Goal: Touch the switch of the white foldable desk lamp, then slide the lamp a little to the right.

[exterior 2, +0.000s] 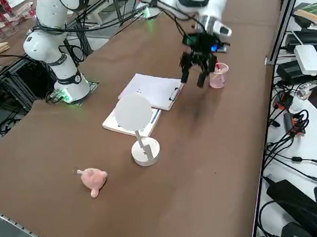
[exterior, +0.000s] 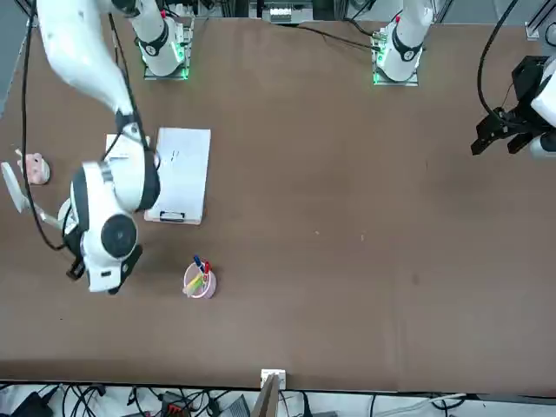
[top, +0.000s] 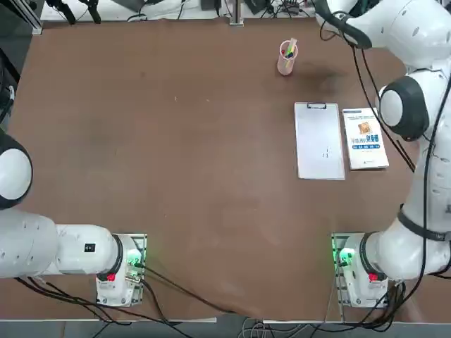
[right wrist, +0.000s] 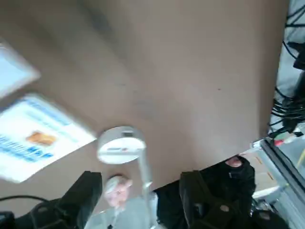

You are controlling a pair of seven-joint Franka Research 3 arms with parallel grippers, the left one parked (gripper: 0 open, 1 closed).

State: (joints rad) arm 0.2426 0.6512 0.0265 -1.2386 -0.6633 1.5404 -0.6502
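Right gripper (exterior 2: 200, 75) spread, apparently above table (exterior 2: 227, 147)

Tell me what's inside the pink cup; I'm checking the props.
The pink cup holds a few coloured pens, red, blue and yellow tops showing. Their lower ends and the cup's bottom are hidden.

The white foldable desk lamp (exterior 2: 139, 132) stands upright on its round disc base, a thin arm rising to a flat round head (right wrist: 121, 144). Its base sits on the brown table just beside the booklet's near edge. The switch cannot be made out.
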